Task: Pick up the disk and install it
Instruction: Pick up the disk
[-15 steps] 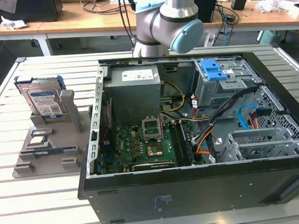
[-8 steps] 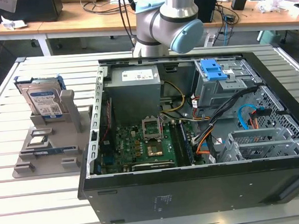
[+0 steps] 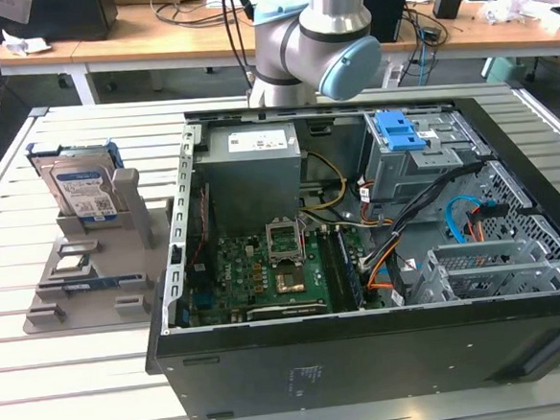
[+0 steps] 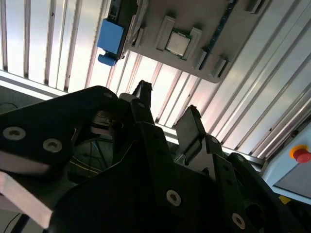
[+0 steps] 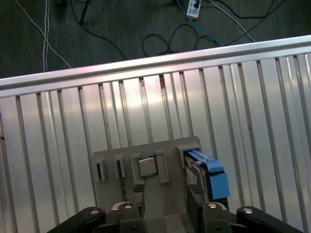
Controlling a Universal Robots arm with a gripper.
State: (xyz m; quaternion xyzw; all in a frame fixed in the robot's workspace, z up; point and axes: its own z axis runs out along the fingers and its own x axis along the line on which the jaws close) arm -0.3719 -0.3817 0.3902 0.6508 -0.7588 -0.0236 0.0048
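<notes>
Blue-edged disk upright in the grey holder on the desk. Pincer spread wide and empty, up above the holder, not touching.

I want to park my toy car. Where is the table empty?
Bare slats of the silver ribbed metal table lie in front of the grey plastic holder and to the exterior view's left of it. Crowded: that holder, with the silver blue-framed disk standing in it, and the open black computer case full of cables.
</notes>
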